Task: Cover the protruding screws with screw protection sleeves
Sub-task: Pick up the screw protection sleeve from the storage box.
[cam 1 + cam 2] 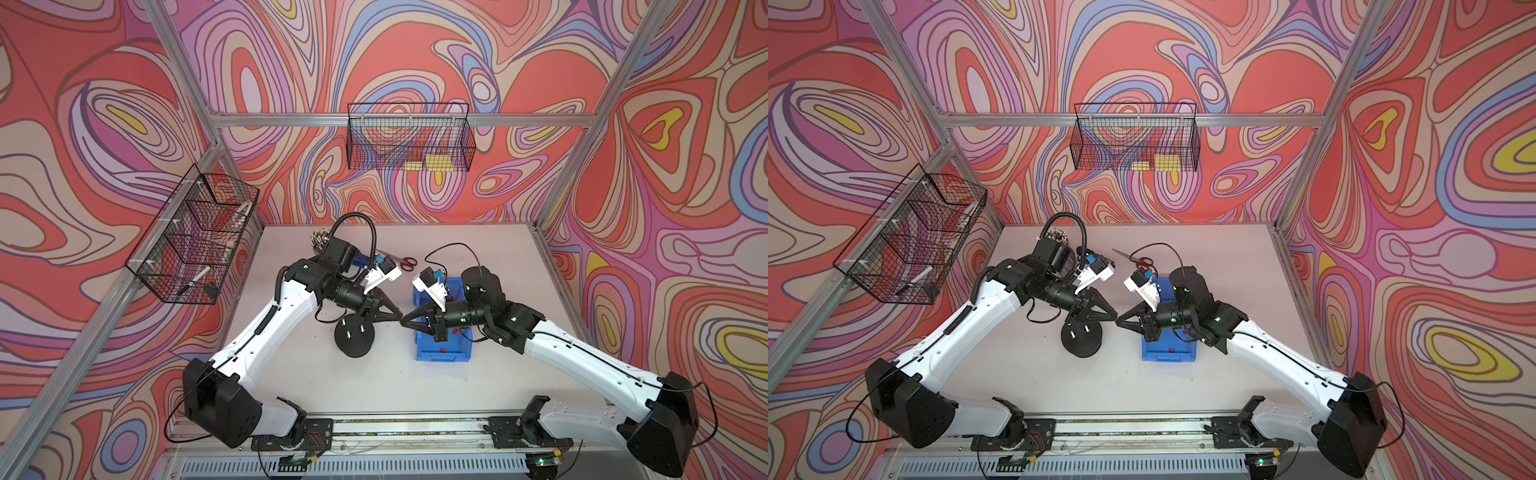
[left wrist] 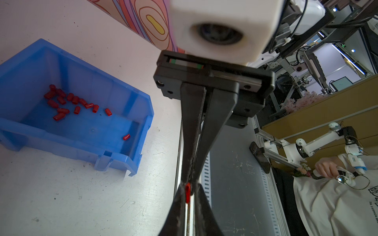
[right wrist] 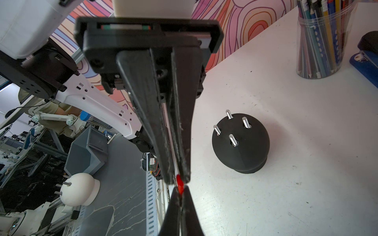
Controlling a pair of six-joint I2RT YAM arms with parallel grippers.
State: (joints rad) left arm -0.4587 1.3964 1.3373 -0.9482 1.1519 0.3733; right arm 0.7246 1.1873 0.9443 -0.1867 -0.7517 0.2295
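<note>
The red sleeve (image 2: 187,192) hangs in mid-air above the table (image 1: 374,386), caught tip to tip between the two arms. It is between the black base (image 1: 354,343) and the blue bin (image 1: 440,358).

The right gripper (image 2: 189,178) is pressed together on one end of it. The left gripper (image 3: 177,177) has its jaws narrowly apart round the other end; whether they bite I cannot tell.

This reads as a hand-over. The left should be firm on the sleeve before the right lets go, and should leave the open mouth free. Which end that is, is too small to tell.

From the meeting point the base lies at 8 o'clock, with all four protruding screws (image 3: 233,140) bare. In both top views the left gripper covers its far edge.

The bin of spare sleeves (image 2: 67,102) is at 4 o'clock, partly hidden by the right gripper. The red-handled scissors (image 1: 405,262) at 12 and the pencil cup (image 3: 319,40) at 10 stand well apart, out of the path.
</note>
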